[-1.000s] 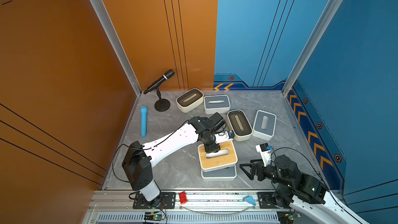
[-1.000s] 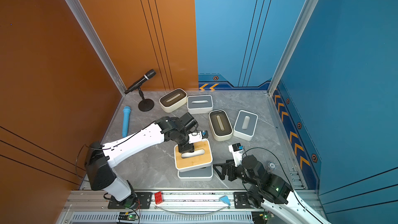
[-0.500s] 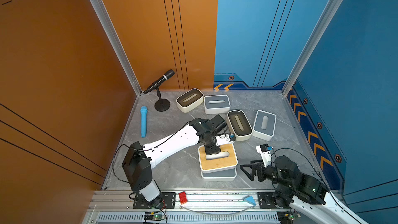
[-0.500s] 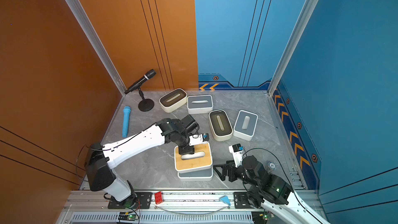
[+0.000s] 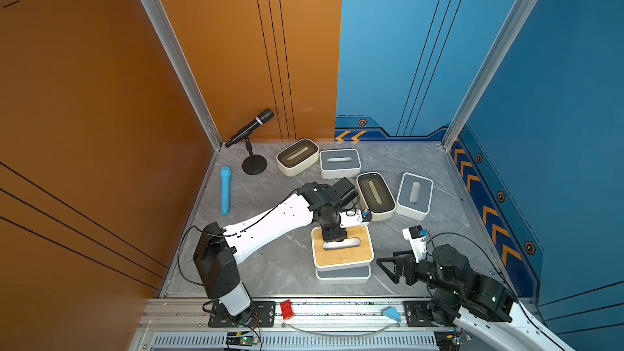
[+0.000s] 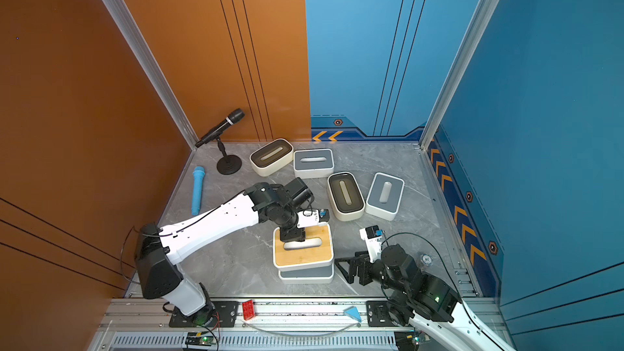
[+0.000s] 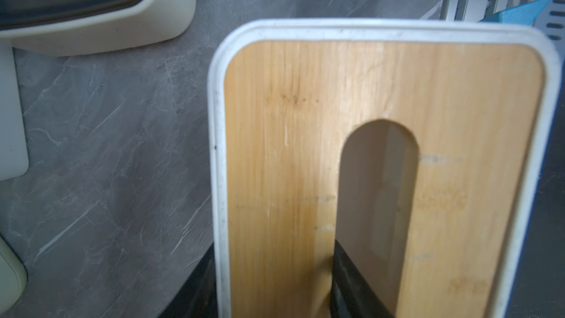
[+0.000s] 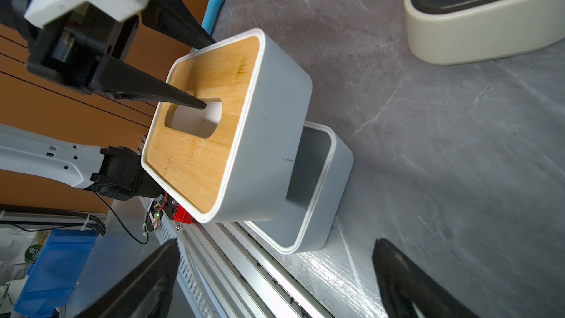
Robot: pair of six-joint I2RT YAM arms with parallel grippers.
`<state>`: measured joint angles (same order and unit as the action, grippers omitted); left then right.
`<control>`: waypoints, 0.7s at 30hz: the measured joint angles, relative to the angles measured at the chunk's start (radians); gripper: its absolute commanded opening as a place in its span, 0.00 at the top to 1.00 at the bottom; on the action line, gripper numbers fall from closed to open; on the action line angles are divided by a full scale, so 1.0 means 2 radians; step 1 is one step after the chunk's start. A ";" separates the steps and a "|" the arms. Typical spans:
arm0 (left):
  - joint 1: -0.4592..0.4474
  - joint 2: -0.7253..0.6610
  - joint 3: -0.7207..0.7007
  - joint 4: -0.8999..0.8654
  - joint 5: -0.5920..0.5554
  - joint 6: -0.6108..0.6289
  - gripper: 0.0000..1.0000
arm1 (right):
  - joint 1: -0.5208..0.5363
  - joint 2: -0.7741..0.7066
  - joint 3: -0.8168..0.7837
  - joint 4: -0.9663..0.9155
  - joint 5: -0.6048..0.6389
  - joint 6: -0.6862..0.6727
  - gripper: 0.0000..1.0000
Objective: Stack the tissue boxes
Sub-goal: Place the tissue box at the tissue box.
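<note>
Bamboo-lid tissue box (image 5: 351,255) likely rigid, light; left gripper (image 5: 333,238) clenched through lid slot onto long wall. Right gripper (image 5: 391,270), 3 o'clock, released.

Bamboo box (image 5: 351,254) about as high as second ago; looks about the same size in both top views, no closer down onto grey box (image 5: 342,273). Slight skew reduced: its long edges now nearer parallel with grey box's, where earlier it sat turned a little. Thinner strip of grey box showing at near side. Left gripper (image 5: 332,236) and wrist kept their height with box, small shift only. Whether bamboo box now rests on grey box: cannot tell; right wrist view shows it offset over it.
</note>
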<state>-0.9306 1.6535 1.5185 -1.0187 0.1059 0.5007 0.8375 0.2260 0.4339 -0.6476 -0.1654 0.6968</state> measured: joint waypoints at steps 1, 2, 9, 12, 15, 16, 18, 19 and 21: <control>0.000 0.006 0.009 -0.003 0.001 0.001 0.53 | 0.000 -0.003 0.000 0.000 0.000 0.002 0.00; 0.000 0.011 0.017 -0.004 0.002 0.001 0.53 | 0.000 -0.006 0.000 0.000 -0.001 0.004 0.00; -0.005 0.051 0.041 -0.013 0.005 0.006 0.53 | 0.000 -0.015 0.000 -0.001 -0.007 0.015 0.00; -0.009 0.054 0.045 -0.019 0.005 0.009 0.53 | 0.000 -0.015 0.000 -0.003 -0.008 0.019 0.00; -0.010 0.054 0.049 -0.026 0.005 0.012 0.53 | 0.000 -0.015 0.000 -0.006 -0.008 0.019 0.00; -0.010 0.054 0.049 -0.027 0.005 0.012 0.53 | 0.000 -0.015 0.000 -0.008 -0.008 0.019 0.00; -0.010 0.054 0.049 -0.030 0.005 0.013 0.53 | 0.000 -0.015 0.000 -0.009 -0.008 0.019 0.00; -0.010 0.054 0.049 -0.032 0.005 0.013 0.54 | 0.000 -0.015 0.000 -0.010 -0.008 0.019 0.00; -0.010 0.054 0.049 -0.034 0.006 0.013 0.54 | 0.000 -0.015 0.000 -0.010 -0.008 0.019 0.00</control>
<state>-0.9501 1.7622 1.6165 -1.0863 0.1169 0.5270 0.8375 0.1951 0.4343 -0.6685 -0.1806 0.7338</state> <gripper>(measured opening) 0.502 0.997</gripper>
